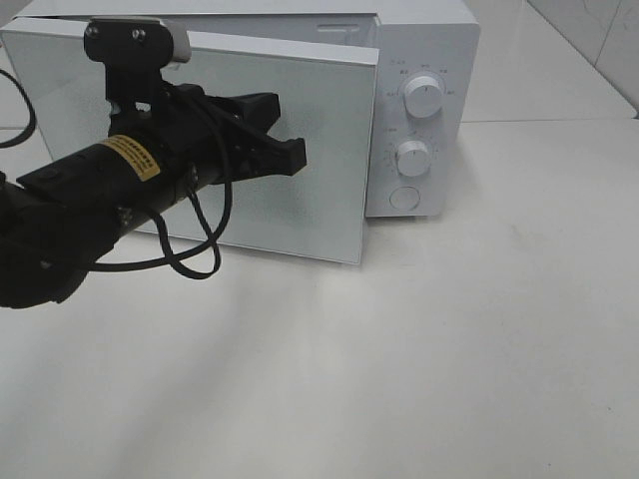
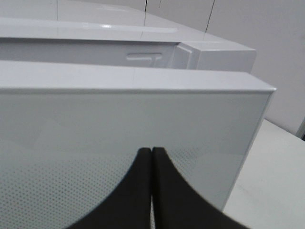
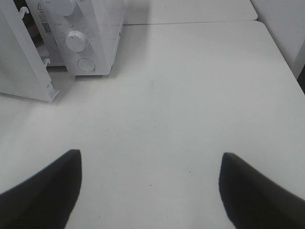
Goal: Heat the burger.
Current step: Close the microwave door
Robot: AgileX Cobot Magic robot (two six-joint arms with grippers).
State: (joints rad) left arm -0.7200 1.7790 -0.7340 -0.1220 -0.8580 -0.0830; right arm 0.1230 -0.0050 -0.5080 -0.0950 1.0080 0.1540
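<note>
Two dials [image 1: 424, 97] face out from a white microwave [image 1: 429, 40] on a pale table [image 1: 449, 349], its door [image 1: 310, 110] standing ajar. The left gripper [image 1: 295, 152], jaws pressed together on nothing, points at the door's glass front; whether it touches cannot be told. The right gripper [image 3: 150, 155] hangs over the table, apart from the microwave, jaws spread wide and empty. The burger shows in no view.
</note>
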